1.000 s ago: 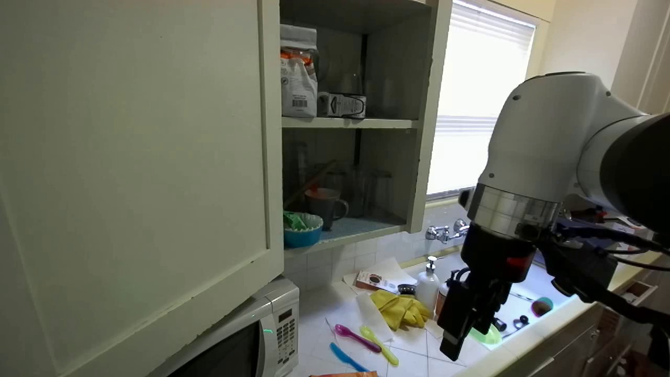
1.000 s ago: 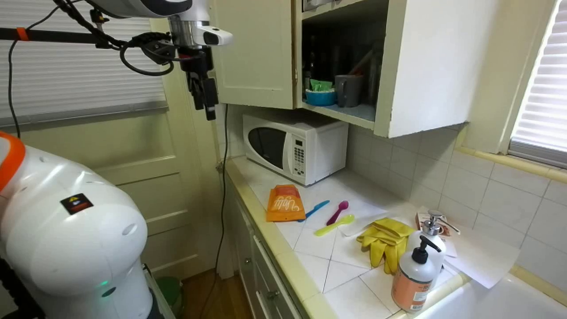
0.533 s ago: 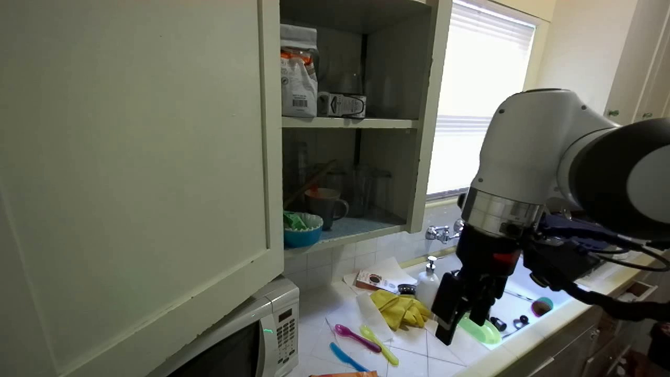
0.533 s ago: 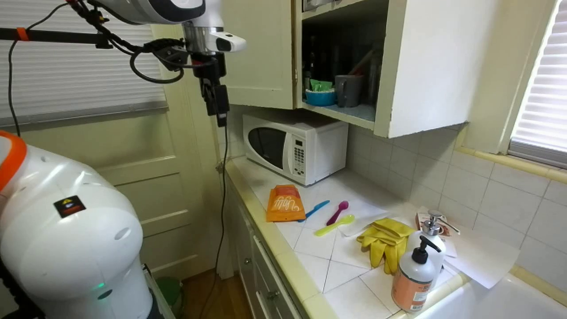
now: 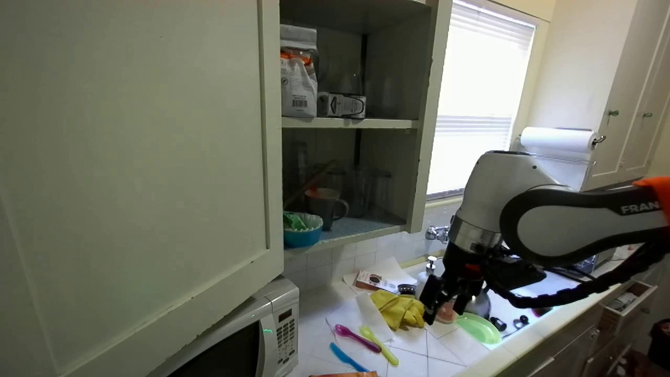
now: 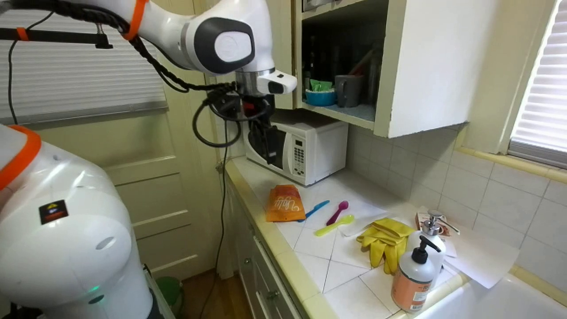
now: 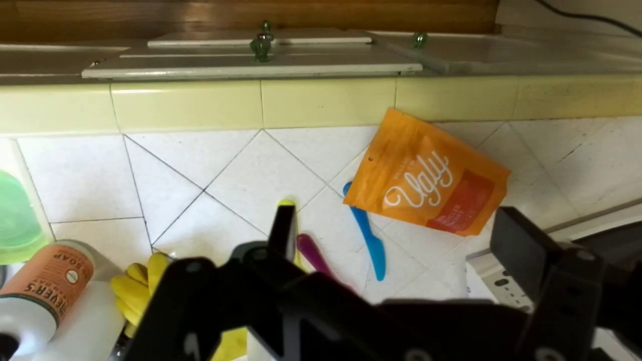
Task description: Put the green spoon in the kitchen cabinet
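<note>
The green spoon (image 5: 380, 346) lies on the white tiled counter beside a purple spoon; it also shows in an exterior view (image 6: 333, 226). In the wrist view only the tip of the green spoon (image 7: 286, 202) and a thin strip show; a finger hides most of it. The kitchen cabinet (image 5: 340, 240) is above the counter with its door open; it also shows in an exterior view (image 6: 438, 66). My gripper (image 7: 398, 213) is open and empty, pointing down above the counter. It shows in both exterior views (image 5: 444, 313) (image 6: 268, 153), above and apart from the spoon.
A purple spoon (image 6: 338, 212), a blue knife (image 6: 316, 209) and an orange bag (image 6: 285, 204) lie near the spoon. Yellow gloves (image 6: 385, 239) and soap bottles (image 6: 416, 274) stand towards the sink. A microwave (image 6: 325, 150) sits below the cabinet. A blue bowl (image 5: 303, 233) and mug are on the lower shelf.
The arm has reached forward and my gripper has come down closer to the counter, towards the microwave in an exterior view. The spoon and the cabinet have not moved.
</note>
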Motion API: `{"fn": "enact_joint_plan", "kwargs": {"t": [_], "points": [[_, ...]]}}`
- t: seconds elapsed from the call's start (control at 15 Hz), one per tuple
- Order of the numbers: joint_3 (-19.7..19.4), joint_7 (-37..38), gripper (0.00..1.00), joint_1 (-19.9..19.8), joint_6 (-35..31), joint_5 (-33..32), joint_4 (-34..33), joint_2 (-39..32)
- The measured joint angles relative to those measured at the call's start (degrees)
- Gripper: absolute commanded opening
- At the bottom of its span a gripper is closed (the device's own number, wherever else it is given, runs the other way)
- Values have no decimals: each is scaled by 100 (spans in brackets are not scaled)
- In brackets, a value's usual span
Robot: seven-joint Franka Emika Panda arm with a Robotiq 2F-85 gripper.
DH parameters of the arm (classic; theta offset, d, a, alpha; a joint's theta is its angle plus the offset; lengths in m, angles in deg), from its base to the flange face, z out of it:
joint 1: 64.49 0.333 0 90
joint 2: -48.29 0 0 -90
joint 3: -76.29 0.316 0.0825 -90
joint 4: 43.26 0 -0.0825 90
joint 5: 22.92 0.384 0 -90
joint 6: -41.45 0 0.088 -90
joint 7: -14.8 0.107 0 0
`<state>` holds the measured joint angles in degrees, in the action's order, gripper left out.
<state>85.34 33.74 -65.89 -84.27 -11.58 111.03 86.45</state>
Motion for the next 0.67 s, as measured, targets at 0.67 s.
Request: {"fn": "enact_joint_plan", "kwargs": {"t": [0.67], "points": [[-520, -805, 100, -147, -2642, -329, 26, -2389]]}}
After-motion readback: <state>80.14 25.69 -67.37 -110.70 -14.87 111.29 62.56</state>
